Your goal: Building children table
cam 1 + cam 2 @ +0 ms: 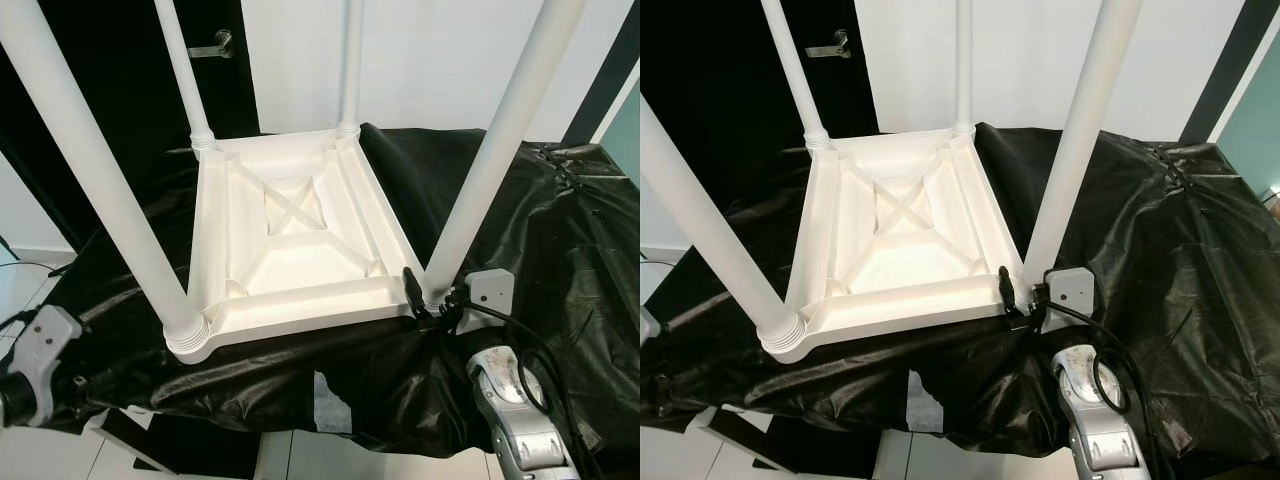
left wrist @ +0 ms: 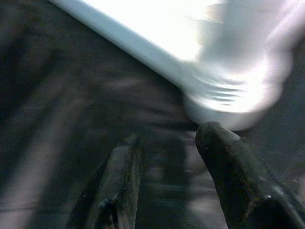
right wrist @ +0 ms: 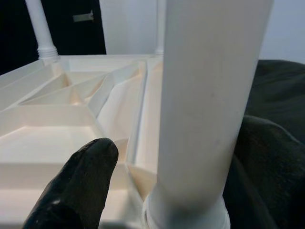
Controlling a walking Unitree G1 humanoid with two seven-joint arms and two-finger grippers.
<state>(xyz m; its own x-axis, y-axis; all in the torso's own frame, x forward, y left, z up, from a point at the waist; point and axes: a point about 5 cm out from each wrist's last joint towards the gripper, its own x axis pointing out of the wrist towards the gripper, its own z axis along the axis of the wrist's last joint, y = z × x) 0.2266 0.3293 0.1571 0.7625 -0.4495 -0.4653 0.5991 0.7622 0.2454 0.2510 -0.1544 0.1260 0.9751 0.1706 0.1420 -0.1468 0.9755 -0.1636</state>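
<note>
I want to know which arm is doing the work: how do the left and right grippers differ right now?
The right gripper is up at the table's near right leg, a finger beside its base; the left gripper sits low, short of the near left leg, touching nothing. The left gripper's fingers are open with black sheet between. Both point at the upturned white table.

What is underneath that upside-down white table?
The white table lies top-down on a crumpled black sheet, its four legs pointing up. The sheet covers whatever supports it, so that surface cannot be seen.

Right end effector point(image 1: 425, 300) reaching forward, fingers' gap unclear, left end effector point(image 2: 167, 157) low, fingers parted
</note>
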